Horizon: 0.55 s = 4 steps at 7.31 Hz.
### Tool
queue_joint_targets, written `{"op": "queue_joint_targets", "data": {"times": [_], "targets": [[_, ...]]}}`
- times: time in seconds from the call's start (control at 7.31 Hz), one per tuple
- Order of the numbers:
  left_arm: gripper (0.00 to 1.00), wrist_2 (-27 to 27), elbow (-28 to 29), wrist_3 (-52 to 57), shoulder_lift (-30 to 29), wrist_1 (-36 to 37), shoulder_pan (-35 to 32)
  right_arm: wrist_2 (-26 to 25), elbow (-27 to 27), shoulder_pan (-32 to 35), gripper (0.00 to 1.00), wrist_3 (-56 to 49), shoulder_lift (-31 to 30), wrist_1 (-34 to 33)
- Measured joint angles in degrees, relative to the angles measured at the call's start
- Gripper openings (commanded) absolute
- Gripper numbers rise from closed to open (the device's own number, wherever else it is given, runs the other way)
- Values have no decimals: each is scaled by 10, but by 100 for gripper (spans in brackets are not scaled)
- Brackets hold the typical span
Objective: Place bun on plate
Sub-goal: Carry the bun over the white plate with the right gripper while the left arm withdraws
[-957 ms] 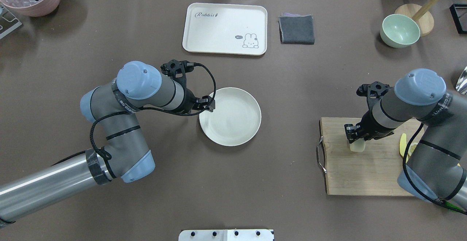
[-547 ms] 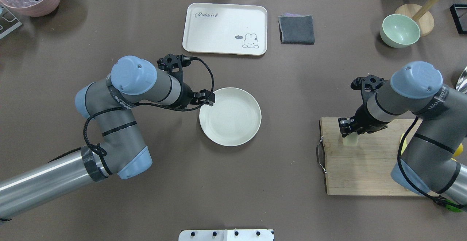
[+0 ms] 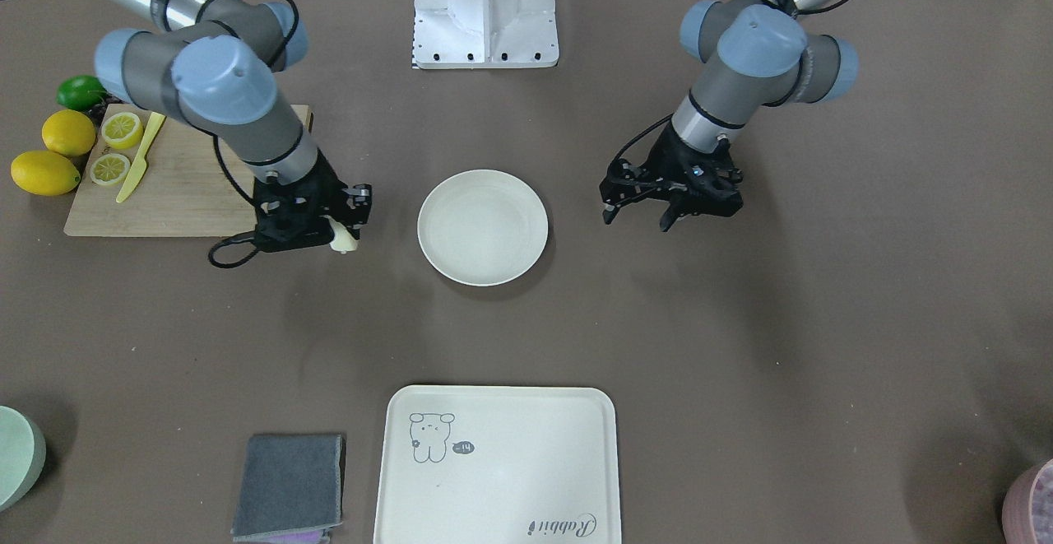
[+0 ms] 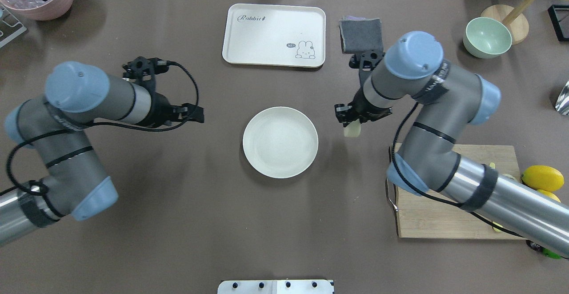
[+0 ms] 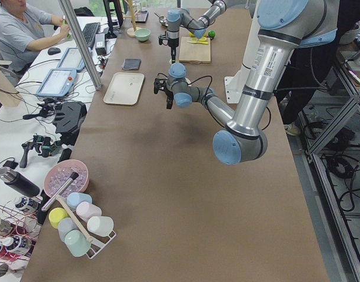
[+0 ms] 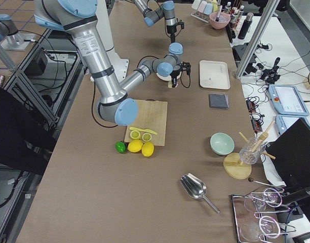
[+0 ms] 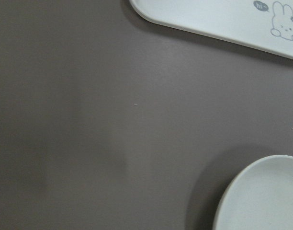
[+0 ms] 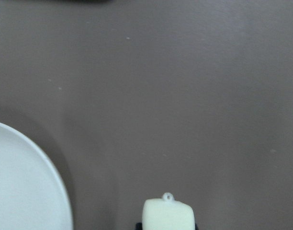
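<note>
The round off-white plate lies bare at the table's middle. My right gripper hangs just off the plate's right rim, shut on the bun, a small pale cream lump that pokes out below the fingers. In the right wrist view the bun sits at the bottom edge, with the plate at the lower left. My left gripper stands open and holds nothing, well off the plate's left side. The left wrist view catches the plate's rim.
A cream tray with a rabbit drawing and a grey cloth lie at the far side. The wooden cutting board is near right, with lemons beside it. A green bowl stands far right.
My right arm has lifted the bun off the cutting board and carried it left to beside the plate. My left arm has drawn back left, away from the plate's rim.
</note>
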Motion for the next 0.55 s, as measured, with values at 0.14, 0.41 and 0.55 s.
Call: {"op": "queue_joint_targets", "data": {"times": [0.14, 0.41, 0.55], "targets": [[96, -26, -42, 53, 71, -2, -37, -24, -48, -23, 38, 3, 57, 1], [96, -90, -78, 145, 147, -3, -122, -56, -101, -63, 40, 8, 112, 5], [97, -107, -80, 164, 156, -3, -144, -69, -112, -76, 42, 16, 125, 5]]}}
